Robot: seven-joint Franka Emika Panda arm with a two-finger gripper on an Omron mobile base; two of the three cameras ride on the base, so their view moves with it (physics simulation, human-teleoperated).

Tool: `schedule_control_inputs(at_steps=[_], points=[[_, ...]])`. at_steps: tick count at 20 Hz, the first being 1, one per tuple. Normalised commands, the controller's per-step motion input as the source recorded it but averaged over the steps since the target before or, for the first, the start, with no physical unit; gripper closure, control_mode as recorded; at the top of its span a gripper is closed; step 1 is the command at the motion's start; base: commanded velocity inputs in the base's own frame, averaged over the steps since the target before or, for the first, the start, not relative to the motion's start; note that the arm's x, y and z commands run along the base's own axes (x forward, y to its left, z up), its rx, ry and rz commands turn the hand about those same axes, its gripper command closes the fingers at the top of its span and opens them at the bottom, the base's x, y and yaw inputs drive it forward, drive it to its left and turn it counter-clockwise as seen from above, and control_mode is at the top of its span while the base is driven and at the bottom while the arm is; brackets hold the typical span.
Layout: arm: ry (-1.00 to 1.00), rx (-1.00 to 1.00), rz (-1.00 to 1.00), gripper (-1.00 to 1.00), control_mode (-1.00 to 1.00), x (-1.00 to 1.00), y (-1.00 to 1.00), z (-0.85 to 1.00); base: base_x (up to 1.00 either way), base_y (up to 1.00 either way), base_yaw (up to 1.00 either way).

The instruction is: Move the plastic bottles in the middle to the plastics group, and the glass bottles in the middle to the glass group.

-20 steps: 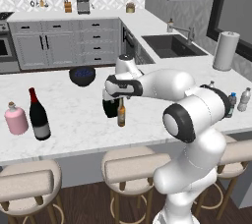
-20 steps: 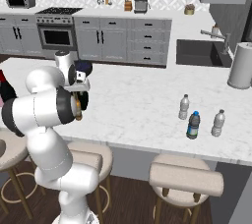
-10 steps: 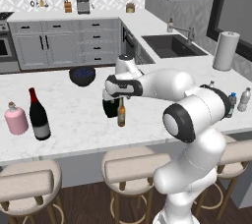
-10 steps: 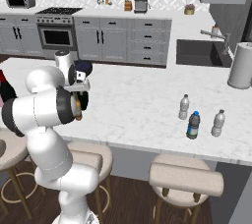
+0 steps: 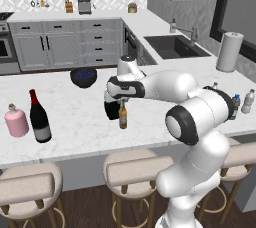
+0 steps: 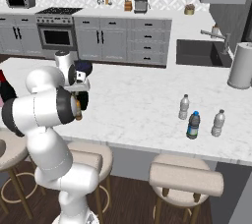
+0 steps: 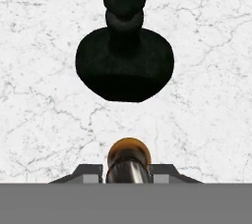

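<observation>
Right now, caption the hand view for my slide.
Claw closed on the slim amber-brown glass beer bottle's neck, squat black round-bodied flask just beyond on white marble counter.

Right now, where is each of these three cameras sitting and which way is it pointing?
Left base view: behind the arm to its left, looking forward and down over the counter; the white arm rises at lower right, its hand at the amber beer bottle.
Right base view: behind to the right, same counter; the arm rises at lower left.
Hand view: on the hand, looking straight down onto the beer bottle's top and the black flask; the hand's parts flank the bottle.
Shared: all three show the beer bottle.
</observation>
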Motion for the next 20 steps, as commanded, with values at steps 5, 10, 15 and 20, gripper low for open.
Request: schedule_control_inputs(at_steps=[5,10,15,20], points=[[0.00,0.00,0.00,1.00,-1.00,0.00,0.00,0.00,0.00,0.00,0.00],[0.00,0.00,0.00,1.00,-1.00,0.00,0.00,0.00,0.00,0.00,0.00],[0.00,0.00,0.00,1.00,-1.00,-0.01,0.00,0.04,0.00,0.00,0.00],[-0.01,0.00,0.00,1.00,-1.00,-0.03,0.05,0.33,0.00,0.00,0.00]])
